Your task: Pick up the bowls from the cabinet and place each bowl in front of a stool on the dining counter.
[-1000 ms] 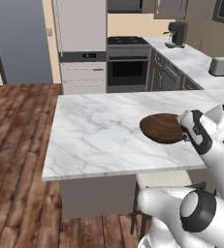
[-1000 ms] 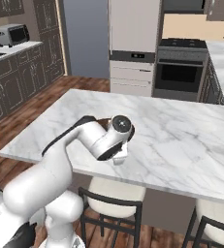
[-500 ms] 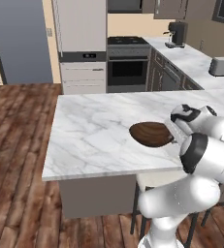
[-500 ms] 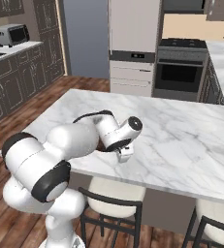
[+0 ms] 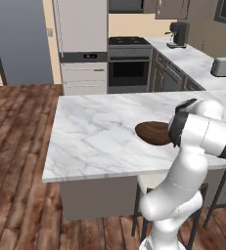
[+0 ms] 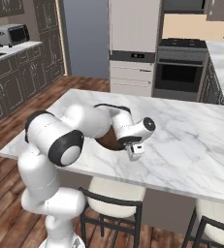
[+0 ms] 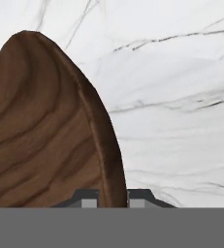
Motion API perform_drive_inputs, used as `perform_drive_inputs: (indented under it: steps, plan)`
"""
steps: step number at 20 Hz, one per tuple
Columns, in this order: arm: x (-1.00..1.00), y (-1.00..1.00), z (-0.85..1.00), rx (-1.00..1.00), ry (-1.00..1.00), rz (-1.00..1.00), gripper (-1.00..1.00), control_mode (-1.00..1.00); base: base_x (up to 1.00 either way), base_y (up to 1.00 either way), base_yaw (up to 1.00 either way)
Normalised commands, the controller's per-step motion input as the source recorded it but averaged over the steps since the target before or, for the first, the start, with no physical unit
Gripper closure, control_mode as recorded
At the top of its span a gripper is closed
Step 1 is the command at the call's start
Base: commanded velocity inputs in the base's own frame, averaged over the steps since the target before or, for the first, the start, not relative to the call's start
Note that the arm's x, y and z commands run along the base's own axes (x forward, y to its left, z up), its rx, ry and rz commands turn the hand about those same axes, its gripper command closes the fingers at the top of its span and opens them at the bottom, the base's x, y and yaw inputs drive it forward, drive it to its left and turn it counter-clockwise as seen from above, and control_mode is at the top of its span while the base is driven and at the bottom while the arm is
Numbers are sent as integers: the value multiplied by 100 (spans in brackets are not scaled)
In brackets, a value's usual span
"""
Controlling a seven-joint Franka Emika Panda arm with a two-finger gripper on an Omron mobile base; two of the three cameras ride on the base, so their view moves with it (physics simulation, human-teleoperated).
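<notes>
You are in the placing step: the gripper (image 7: 113, 202) is clenched on the rim of the dark wooden bowl (image 7: 40, 135), which spreads to its left and hangs above the dining counter (image 7: 181, 87). My judgement is that the next move calls for lowering the bowl flat onto the marble in front of the stool (image 6: 114, 193) below, then letting go. To the gripper's right lies bare marble with ample room; the counter's near edge is close beneath it, so keep the bowl inboard.

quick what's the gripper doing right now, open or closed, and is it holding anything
Gripper: closed on the rim of the wooden bowl, holding it over the dining counter.
</notes>
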Motion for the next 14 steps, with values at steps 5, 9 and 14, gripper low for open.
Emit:
perform_drive_inputs:
  steps: [5,9,14]
  plan:
    - [0,-22,-16,0,0,0,100,-100,0,0,0]
    - [-13,2,-17,-4,-6,0,100,-100,0,0,0]
    - [0,14,-27,-6,-12,0,100,-100,0,0,0]
